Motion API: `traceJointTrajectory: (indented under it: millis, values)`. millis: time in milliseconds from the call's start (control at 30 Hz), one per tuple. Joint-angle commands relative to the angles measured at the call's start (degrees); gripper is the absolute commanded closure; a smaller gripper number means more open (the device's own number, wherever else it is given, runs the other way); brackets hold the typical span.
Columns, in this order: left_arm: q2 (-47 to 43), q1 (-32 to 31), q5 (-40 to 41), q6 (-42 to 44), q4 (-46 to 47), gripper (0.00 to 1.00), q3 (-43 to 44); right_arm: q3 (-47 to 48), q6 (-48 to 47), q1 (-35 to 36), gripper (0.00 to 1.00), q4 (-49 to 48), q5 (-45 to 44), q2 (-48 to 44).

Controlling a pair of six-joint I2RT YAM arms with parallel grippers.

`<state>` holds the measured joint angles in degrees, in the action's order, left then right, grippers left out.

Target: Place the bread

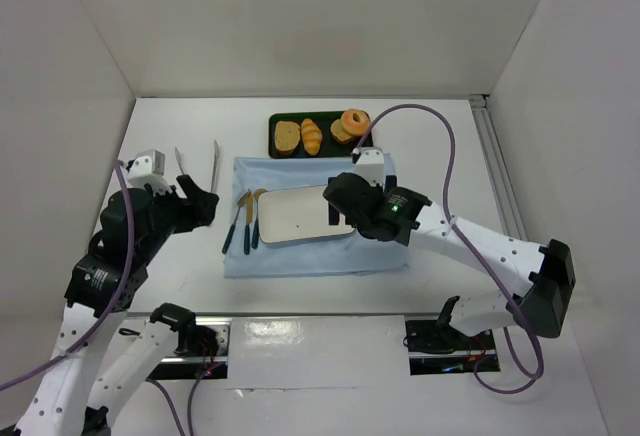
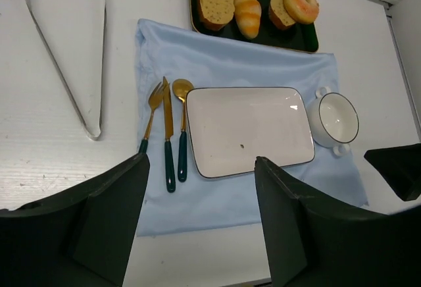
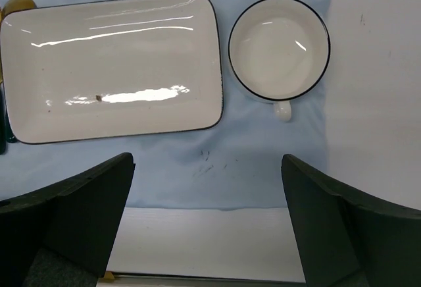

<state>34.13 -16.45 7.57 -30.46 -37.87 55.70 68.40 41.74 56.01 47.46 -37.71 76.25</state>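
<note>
The pick has not yet begun. The bread (image 2: 300, 2) sits at the right end of the dark tray (image 2: 309, 42) at the far side of the surface, touching a toast slice (image 2: 279, 12); whether it leans on that slice or lies partly on top of it is hard to tell from here.

The left hand (image 2: 200, 168) hangs spread and empty over the bare table left of the blue cloth (image 2: 230, 63), looking across the plate (image 2: 248, 129). The right hand (image 3: 207, 162) is also spread with nothing between its fingers. It hovers over the right end of the plate and the bowl (image 3: 279, 47).

The step in hand looks like the approach. The right hand is nearer the bread, so the next move probably calls for it to travel past the bowl to the tray, come down over the bun with its fingers on either side, and close without nudging the toast. The bare plate seems the likely target. The tongs (image 2: 66, 56) lie untouched to the left.
</note>
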Motion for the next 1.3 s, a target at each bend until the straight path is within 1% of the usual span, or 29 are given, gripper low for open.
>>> traceJointTrajectory:
  millis: [0, 67, 100, 133, 200, 267, 300, 433, 533, 567, 633, 667, 800, 867, 900, 967, 1033, 1067, 1100, 1267]
  values:
    - [1.29, -0.25, -1.42, -1.62, -0.89, 0.21, 1.78, 2.88, 1.15, 1.47, 0.0, 1.93, -4.29, -2.77]
    - [3.48, -0.25, -1.42, -1.62, -2.29, 0.21, 1.78, 1.57, 0.02, 1.47, 0.0, 1.93, -4.3, -4.52]
    - [4.36, -0.25, -1.42, -0.49, -2.91, 0.19, 2.39, 1.56, -0.68, 1.47, 0.0, 1.93, -3.43, -5.14]
    - [6.45, -0.25, -1.42, 0.13, -3.7, 0.19, 2.39, -0.53, -1.3, 1.47, 0.0, 1.93, -3.42, -5.93]
    - [8.84, -0.25, 0.94, 0.14, -6.85, 0.19, 3.27, -2.74, -4.02, 1.47, 0.0, 0.36, -0.45, -8.39]
    - [11.21, -0.25, 3.83, 0.14, -7.92, 0.19, 3.27, -4.15, -4.03, 1.47, 0.0, -0.17, 0.7, -10.67]
    - [11.22, -0.25, 4.81, 0.66, -7.92, 0.19, 3.27, -5.11, -4.64, 1.47, 0.0, -0.79, 2.37, -11.55]
    - [12.54, -0.25, 9.73, 1.27, -4.51, 0.19, 0.73, -5.91, -4.65, 1.47, 0.0, -1.32, 3.0, -14.54]
    - [15.08, -0.25, 11.85, 2.68, -1.6, 0.18, -0.59, -5.3, -5.17, 1.47, 0.0, 0.17, 3.0, -14.55]
    - [16.05, -0.25, 12.63, 2.68, -0.81, 0.16, -0.59, -4.51, -5.78, 1.47, 0.0, 0.17, 2.39, -14.55]
    - [18.42, -0.25, 13.42, 3.56, -0.8, 0.14, -0.59, -3.71, -5.79, 1.47, 0.0, 0.88, 2.38, -12.97]
    - [20.95, -0.25, 13.95, 3.56, -0.8, 0.14, -0.59, -3.02, -5.79, 1.47, 0.0, 0.88, 2.38, -12.97]
    - [27.12, -0.77, 17.99, 2.17, -0.8, 0.09, -0.59, -1.87, -7.1, 1.47, 0.0, 0.17, 2.91, -9.9]
    - [28.97, -0.78, 19.14, 2.16, 1.82, 0.06, -2.0, -0.12, -7.63, 1.47, 0.0, -0.44, 3.52, -8.84]
    - [31.15, -0.17, 19.75, 2.16, 2.53, 0.06, -2.0, 0.41, -7.63, 1.47, 0.0, -0.96, 3.52, -7.7]
    - [33.53, 0.89, 19.76, 1.45, 4.29, 0.02, -2.53, 2.08, -8.16, 1.47, 0.0, -0.97, 4.05, -6.56]
    - [36.78, 2.11, 19.23, 0.93, 4.99, 0.02, -2.53, 3.22, -8.78, 1.47, 0.0, -0.97, 4.05, -4.98]
    - [37.58, 2.99, 18.62, 0.4, 6.13, 0.0, -2.53, 3.75, -8.78, 1.47, 0.0, -0.97, 4.05, -4.97]
    - [38.46, 3.0, 18.62, 0.4, 6.66, 0.0, -2.53, 4.37, -9.47, 1.47, 0.0, -0.97, 4.05, -4.36]
    - [43.03, 7.39, 15.38, 0.4, 9.83, 0.0, -2.53, 4.9, -10.01, 1.47, 0.0, -0.97, 4.05, -3.83]
